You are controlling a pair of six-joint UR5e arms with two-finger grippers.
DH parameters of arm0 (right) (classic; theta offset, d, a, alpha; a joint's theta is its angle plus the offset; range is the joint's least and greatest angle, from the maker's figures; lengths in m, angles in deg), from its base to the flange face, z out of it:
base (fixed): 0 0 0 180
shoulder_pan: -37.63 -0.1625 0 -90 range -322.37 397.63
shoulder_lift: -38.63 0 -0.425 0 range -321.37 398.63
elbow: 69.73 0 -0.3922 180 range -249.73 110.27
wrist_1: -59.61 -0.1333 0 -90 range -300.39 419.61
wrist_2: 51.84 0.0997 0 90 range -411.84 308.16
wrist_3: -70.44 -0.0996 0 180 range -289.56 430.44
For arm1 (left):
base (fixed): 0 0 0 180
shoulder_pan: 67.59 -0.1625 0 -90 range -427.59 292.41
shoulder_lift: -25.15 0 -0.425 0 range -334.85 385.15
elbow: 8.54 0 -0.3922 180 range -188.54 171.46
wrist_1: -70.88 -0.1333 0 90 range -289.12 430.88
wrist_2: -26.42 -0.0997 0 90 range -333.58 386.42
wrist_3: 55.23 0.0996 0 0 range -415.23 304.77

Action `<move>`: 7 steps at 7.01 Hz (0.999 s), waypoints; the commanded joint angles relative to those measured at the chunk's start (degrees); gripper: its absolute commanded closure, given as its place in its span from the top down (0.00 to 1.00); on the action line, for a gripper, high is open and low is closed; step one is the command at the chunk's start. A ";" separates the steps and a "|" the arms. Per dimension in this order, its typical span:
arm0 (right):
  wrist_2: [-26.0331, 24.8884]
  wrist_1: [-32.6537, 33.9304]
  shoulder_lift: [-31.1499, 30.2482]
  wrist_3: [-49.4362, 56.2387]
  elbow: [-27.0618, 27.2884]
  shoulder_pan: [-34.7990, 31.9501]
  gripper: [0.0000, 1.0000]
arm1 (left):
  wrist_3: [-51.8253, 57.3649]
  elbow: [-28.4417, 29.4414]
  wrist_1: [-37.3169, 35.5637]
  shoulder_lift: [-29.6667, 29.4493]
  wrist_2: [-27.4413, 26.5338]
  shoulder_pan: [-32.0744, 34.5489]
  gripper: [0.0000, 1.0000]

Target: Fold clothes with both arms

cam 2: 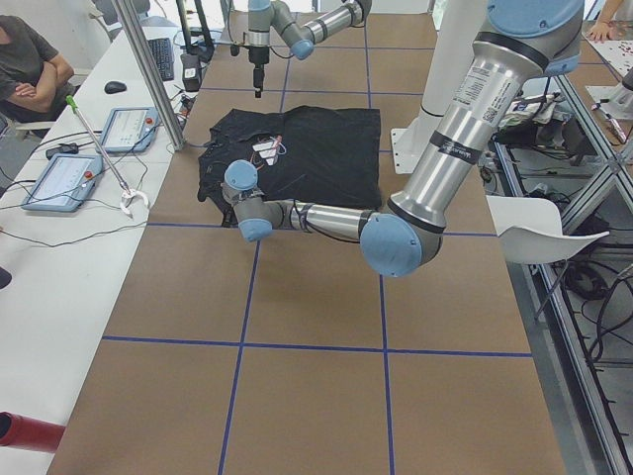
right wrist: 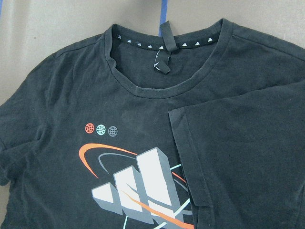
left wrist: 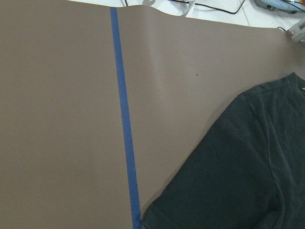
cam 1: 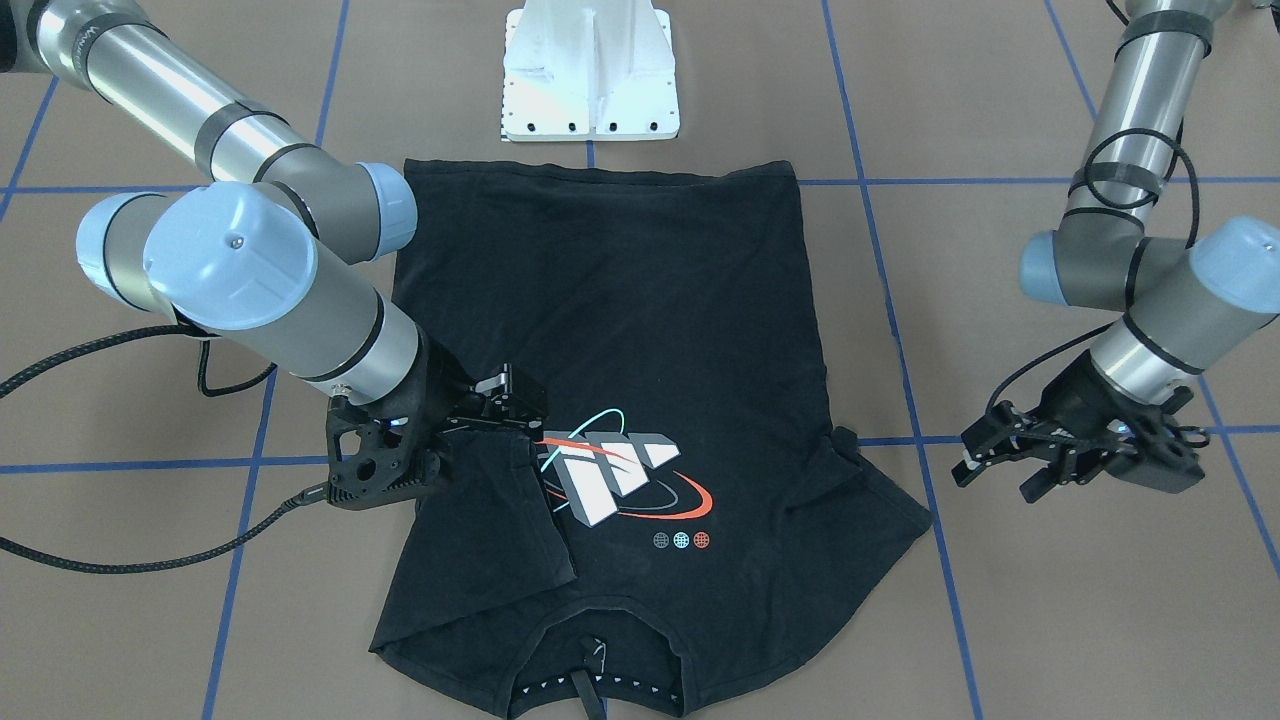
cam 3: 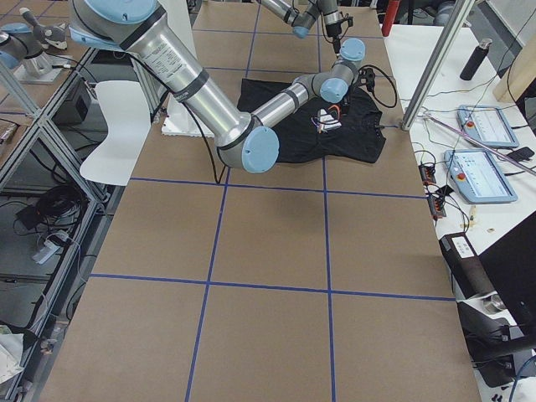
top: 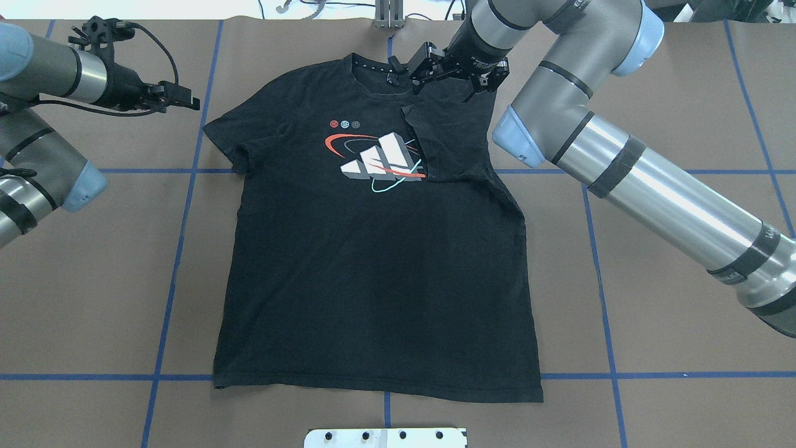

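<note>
Shirt: I count one black T-shirt [top: 373, 280], front up on the desk [top: 653, 311], collar on the side away from the robot, hem just short of the single white base plate [cam 1: 590, 80].
Sleeves: two. The right sleeve [top: 451, 146] is folded inward and its edge overlaps the chest graphic [top: 379, 158]. The left sleeve [top: 233, 134] lies flat and spread.
Right gripper [cam 1: 520, 405]: over the folded sleeve near the collar. The fingers look parted and empty, though my angle is poor.
Left gripper [cam 1: 1000, 475]: fingers spread, holding nothing, off the cloth beside the flat sleeve.
Room: bare desk on both flanks of the shirt, crossed by blue tape lines [top: 180, 249].
</note>
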 commanded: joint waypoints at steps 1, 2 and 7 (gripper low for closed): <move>-0.18 0.01 0.12 0.00 -0.07 0.10 1.00 | -1.93 3.57 -0.06 -3.31 -2.52 -1.32 0.88; -0.18 0.01 0.12 0.00 -0.15 0.19 1.00 | -2.11 4.90 -0.15 -4.37 -2.96 -1.76 0.88; -2.01 -0.08 0.03 0.00 -0.33 1.23 1.00 | -2.02 7.11 -0.59 -5.17 -6.57 -3.87 0.78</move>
